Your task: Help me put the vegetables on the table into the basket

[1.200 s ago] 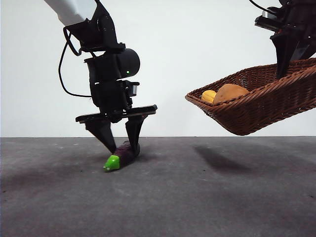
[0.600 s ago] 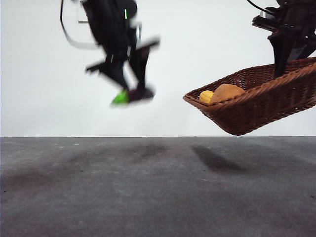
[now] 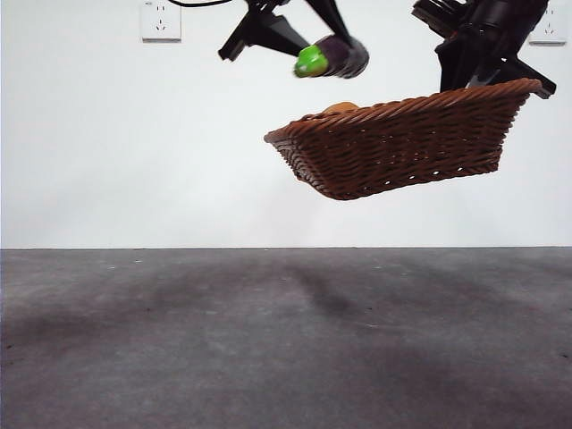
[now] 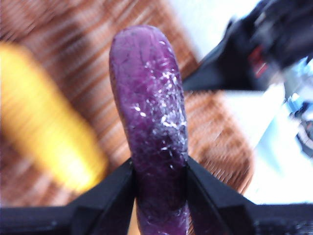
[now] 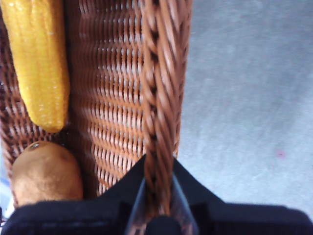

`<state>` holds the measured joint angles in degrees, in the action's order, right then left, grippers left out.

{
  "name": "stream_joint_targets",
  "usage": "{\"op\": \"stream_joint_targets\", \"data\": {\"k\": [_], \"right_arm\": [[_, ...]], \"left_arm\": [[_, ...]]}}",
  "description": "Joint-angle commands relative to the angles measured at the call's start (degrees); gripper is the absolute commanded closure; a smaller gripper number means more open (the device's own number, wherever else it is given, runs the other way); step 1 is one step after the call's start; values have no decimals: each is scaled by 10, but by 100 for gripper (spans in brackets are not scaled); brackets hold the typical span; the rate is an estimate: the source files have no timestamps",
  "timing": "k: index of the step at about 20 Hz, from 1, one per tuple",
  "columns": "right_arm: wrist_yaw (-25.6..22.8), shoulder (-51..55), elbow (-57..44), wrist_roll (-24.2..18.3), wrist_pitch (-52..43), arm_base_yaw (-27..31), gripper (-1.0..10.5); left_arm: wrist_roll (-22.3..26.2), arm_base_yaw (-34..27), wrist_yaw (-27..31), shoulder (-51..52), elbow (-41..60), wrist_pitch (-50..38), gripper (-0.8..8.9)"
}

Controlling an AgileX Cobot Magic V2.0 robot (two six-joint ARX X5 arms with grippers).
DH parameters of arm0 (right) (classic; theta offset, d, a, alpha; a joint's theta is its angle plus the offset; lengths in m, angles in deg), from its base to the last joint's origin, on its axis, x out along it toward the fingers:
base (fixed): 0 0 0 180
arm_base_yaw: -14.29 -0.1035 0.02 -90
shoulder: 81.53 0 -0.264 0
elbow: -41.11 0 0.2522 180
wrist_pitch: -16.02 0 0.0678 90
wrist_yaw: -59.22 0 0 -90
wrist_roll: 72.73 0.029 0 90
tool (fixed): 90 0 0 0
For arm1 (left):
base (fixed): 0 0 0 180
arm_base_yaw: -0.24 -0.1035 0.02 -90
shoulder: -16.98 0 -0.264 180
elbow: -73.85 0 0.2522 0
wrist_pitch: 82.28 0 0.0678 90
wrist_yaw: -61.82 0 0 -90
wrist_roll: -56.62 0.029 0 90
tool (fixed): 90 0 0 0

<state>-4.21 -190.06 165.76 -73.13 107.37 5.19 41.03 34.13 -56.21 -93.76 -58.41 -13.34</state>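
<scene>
While the dark grey, mottled worktop [image 3: 286, 349] lies bare of vegetables across the lower part of the front view, a plain white wall rises behind it, with a wall socket [image 3: 161, 20] high on one side and part of another socket [image 3: 550, 25] at the opposite top corner. A faint shadow falls on the worktop under the raised things.

High above the worktop hangs the basket [image 3: 402, 147], dark brown woven wicker with a braided rim and sloping sides, tilted slightly. The right gripper [image 5: 159, 196] has its jaws clamped on the braided rim, one jaw on each side of it. Inside the basket lie the yellow corn cob [image 5: 39, 63] and, just beside its tip, the rounded tan-brown potato [image 5: 46, 174]; from the front only the top of the potato shows over the rim.

The left gripper [image 4: 159, 181] has its jaws closed on the eggplant [image 4: 151, 122], a glossy dark purple body with fine cracked markings. In the front view the eggplant's bright green stem end points away from the right gripper, and the eggplant is held in the air just above the basket's rim, not touching it. From the left wrist camera the wicker and the blurred corn cob lie beneath it.
</scene>
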Motion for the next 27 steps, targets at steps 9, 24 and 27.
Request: {"op": "stream_joint_targets", "data": {"k": [9,24,27], "right_arm": [[25,6,-3,2,13,-41,963],[-25,-13,-5,-14,-12,46,964],[-14,-48,-5,-35,-12,74,963]], "left_arm": [[-104,2,42,-15,5,-10,494],[113,51,292,229,4,204,822],[98,101,291,273,17,204,822]]}}
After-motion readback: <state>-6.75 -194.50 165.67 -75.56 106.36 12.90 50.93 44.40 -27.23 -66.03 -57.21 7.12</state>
